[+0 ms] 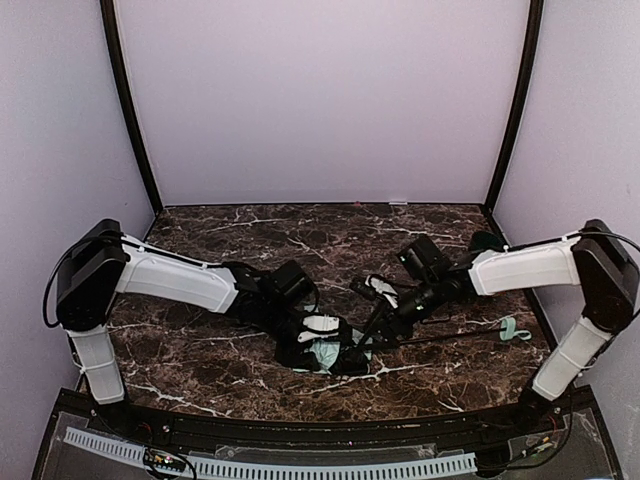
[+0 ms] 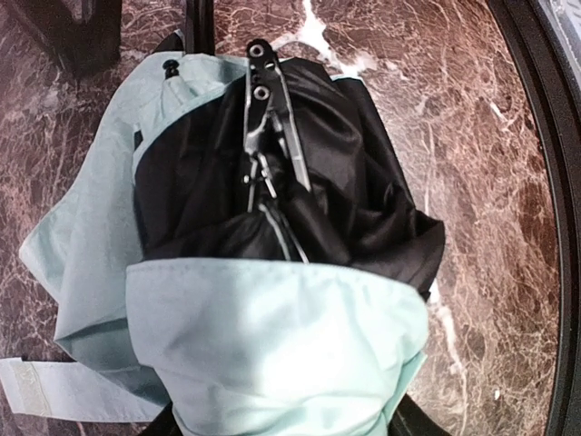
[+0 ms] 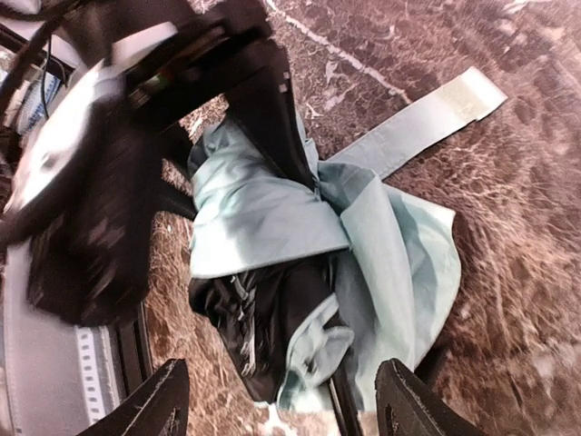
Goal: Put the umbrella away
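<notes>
The umbrella (image 1: 325,352) lies folded on the marble table, a crumpled bundle of mint-green fabric with black lining. Its thin black shaft (image 1: 440,340) runs right to the mint handle (image 1: 514,329). My left gripper (image 1: 322,335) is wide open around the bundle. In the left wrist view the fabric (image 2: 272,336) fills the space between the jaws, hiding most of both fingers, with metal ribs (image 2: 268,109) sticking out beyond. My right gripper (image 1: 378,322) hovers just right of the bundle. Its fingers (image 3: 154,400) stand wide open, with the umbrella (image 3: 272,218) beyond them and nothing held.
A closing strap (image 3: 427,113) trails from the fabric onto the marble. A black rail (image 1: 300,432) runs along the table's near edge, close to the bundle. Plain walls enclose the back and sides.
</notes>
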Available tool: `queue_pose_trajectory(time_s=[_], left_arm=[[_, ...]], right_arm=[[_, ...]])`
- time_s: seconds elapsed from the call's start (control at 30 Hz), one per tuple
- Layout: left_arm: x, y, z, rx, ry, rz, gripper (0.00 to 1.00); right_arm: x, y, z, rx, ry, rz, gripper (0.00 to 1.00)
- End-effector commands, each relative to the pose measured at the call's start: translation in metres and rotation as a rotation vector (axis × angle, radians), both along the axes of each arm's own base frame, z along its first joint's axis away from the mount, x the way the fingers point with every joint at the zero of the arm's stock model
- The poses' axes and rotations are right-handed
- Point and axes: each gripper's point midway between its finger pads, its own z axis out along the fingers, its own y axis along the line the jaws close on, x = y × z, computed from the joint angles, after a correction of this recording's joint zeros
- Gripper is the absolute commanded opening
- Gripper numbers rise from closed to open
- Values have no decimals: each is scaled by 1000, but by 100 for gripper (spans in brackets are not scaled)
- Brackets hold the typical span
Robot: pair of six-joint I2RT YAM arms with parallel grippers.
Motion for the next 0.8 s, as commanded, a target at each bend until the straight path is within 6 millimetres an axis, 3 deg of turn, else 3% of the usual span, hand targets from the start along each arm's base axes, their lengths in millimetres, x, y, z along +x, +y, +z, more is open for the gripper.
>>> queue_pose_trajectory(time_s=[0.0,0.13,0.3,0.47,0.63,0.77], left_arm=[[-61,69,-53,317,341,14,11],[-60,68,-50,327,411,34,8],[-61,69,-49,343,468,48,5],[-64,70,-46,337,509,48,5],[-63,71,-48,348,536,61,5],[-63,71,-48,348,548,65,5]], right_arm=[[8,3,30,91,-307,-46,70],[-9,5,50,147,-661,-11,70],[-24,19,43,68,-951,65,75],[-23,32,23,-32,-1042,148,79],[-26,47,-1,-83,-1010,234,87],[-35,57,-22,-99,-953,294,85]])
